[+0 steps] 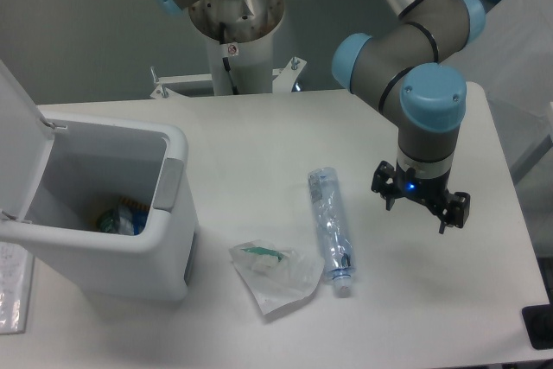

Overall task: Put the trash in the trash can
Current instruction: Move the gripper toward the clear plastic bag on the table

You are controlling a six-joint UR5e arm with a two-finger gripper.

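At the left edge the trash can [130,213] stands with its flip lid [22,140] swung up and back, so the mouth is open; something coloured already lies at the bottom. Its near rim is a likely trouble spot: a long item carried in low could catch on it and drop outside. Just right of the can lies the crumpled wrapper [275,272], flat on the table [259,127] with a green bit inside. Thin, slack film like that may slip out of a pinch or be missed by the fingers altogether. Beside it lies the crushed bottle [331,226], cap toward the camera; smooth and rounded, it could roll or squirt sideways if pinched off-centre, and it sits close enough to the wrapper that a sloppy descent might nudge both. Farther right the gripper [421,203] hangs above bare table, wrist pointing straight down, fingers spread and holding nothing, well clear of both pieces
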